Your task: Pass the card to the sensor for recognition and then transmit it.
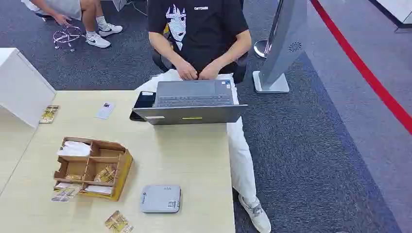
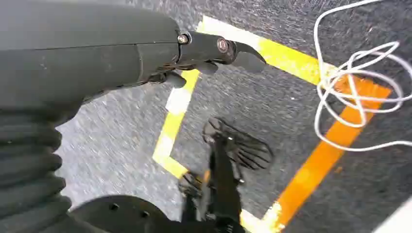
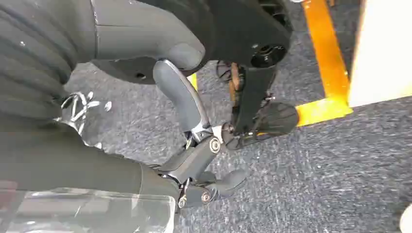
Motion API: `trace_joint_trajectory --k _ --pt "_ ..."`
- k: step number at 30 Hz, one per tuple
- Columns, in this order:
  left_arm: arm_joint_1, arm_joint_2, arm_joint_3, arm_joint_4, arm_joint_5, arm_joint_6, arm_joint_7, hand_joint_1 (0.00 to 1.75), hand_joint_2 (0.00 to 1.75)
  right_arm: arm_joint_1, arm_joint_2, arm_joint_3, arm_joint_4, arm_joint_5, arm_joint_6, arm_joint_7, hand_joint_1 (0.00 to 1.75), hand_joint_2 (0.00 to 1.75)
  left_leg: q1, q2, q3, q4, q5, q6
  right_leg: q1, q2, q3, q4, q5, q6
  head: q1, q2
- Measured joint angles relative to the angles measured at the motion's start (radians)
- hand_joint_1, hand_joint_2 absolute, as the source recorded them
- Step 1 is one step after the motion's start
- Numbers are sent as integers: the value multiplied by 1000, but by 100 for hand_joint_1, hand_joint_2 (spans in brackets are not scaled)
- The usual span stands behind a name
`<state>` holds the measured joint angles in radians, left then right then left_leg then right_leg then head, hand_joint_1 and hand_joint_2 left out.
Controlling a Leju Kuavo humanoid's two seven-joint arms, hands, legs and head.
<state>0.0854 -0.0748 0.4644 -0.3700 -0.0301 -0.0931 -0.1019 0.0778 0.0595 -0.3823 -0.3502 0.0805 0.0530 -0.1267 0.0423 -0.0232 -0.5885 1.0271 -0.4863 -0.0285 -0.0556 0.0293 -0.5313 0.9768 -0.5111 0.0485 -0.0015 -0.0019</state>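
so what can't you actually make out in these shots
- Card near the table's front edge, head view: cut off by the picture's bottom edge, print too small to read.
- Sensor label, head view: too small to read.
- Cardboard organizer contents, head view: its walls partly hide the cards inside.
- Phone, head view: partly hidden behind the laptop.
- Left hand, left wrist view: fingers mostly hidden behind its cover.
- Right hand, right wrist view: fingers curled, holding nothing.

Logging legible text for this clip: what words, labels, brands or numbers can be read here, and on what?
Black T-shirt chest lettering: small white print, too blurred to read.
Laptop stickers by the keyboard: too small to read.
Grey sensor box label and logo: too small to read.
Cards in the cardboard organizer and the card on the table: printed, illegible.
Wrist views: no text.
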Motion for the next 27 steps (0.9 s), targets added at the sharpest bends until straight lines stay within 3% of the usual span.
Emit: trace_joint_trajectory --k 10,11,12,13,18,19,25,26,27 --pt "-38 -47 274 4 -7 -72 -75 0 175 -42 39 -214 36 51 47 -93 0 175 0 0 0 0 0 0 0 0 0 0 0 0 0 0" --pt "-41 -53 297 4 -6 -80 -81 0 175 -47 41 -233 39 51 55 -99 0 0 0 0 0 0 0 0 0 0 0 0 0 0 0 0" --pt "-45 -58 327 4 -1 -90 -88 0 175 -51 43 -254 42 51 66 -106 0 0 0 0 0 0 0 0 0 0 0 0 0 0 1 0" --pt "-49 -65 353 4 1 -101 -95 0 175 -55 46 -279 45 50 79 -112 0 175 0 0 0 0 0 0 0 0 0 0 0 0 1 0" --pt "-61 -96 445 -10 10 -159 -142 0 175 -73 59 -376 57 43 160 -147 0 175 0 0 0 0 0 0 0 0 0 0 0 0 0 0" --pt "-61 -102 452 -20 14 -170 -154 0 0 -77 61 -395 58 42 178 -155 0 175 0 0 0 0 0 0 0 0 0 0 0 0 0 0" --pt "-29 -133 436 -132 107 -189 -198 0 0 -101 79 -468 66 33 241 -203 0 175 0 0 1 0 0 0 0 0 1 0 0 0 0 0" --pt "-20 -136 426 -154 121 -185 -205 0 175 -105 80 -476 66 33 243 -211 0 175 0 0 1 0 0 0 0 0 1 0 0 0 1 0" --pt "-12 -140 413 -182 131 -181 -213 0 175 -109 84 -484 67 34 245 -217 0 175 0 0 1 0 0 0 0 0 1 0 0 0 0 0"
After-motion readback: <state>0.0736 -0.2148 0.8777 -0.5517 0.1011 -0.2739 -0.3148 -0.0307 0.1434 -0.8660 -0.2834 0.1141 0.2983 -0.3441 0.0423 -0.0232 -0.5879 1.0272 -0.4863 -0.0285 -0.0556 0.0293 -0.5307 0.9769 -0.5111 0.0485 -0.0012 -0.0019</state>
